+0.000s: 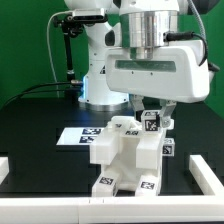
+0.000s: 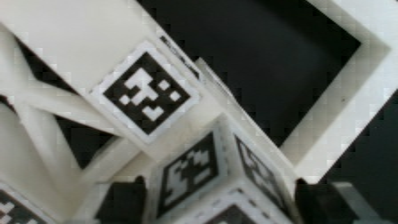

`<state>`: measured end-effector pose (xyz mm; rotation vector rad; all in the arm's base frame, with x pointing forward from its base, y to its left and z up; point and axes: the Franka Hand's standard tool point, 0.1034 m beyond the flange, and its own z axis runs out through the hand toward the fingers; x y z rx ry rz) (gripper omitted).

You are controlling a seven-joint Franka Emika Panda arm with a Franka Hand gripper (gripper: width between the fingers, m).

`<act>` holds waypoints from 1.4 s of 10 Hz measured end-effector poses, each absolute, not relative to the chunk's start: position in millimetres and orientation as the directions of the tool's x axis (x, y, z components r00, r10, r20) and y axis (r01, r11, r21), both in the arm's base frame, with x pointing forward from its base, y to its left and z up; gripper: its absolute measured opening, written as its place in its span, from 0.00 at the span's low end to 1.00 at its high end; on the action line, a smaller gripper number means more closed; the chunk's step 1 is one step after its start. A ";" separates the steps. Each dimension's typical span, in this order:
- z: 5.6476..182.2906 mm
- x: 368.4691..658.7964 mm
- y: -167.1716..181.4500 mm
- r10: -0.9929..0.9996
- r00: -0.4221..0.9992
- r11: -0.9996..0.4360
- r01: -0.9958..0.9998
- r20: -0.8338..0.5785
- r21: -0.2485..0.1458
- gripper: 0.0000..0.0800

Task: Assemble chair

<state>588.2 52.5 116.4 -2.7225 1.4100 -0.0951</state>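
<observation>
Chair [image 1: 125, 155] — its tagged top sits between the fingers [image 2: 350, 207].

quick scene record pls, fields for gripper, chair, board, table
gripper: low over the chair's top, jaws either side of a tagged upright part; they press it
chair: partly built white block, tags on several faces, standing mid table
marker board: flat on the table behind the chair
table: black, with a white rail along the front
</observation>
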 end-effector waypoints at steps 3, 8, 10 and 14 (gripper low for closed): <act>118.0 589.2 54.6 -0.500 0.865 -0.865 -0.496 0.047 -0.075 0.75; 109.6 581.7 58.3 -0.236 0.970 -0.971 -0.233 0.051 -0.055 0.81; 108.8 581.4 58.9 -0.382 0.923 -0.923 -0.379 0.041 -0.063 0.81; 108.2 580.2 62.2 -0.677 0.736 -0.735 -0.675 0.012 -0.068 0.35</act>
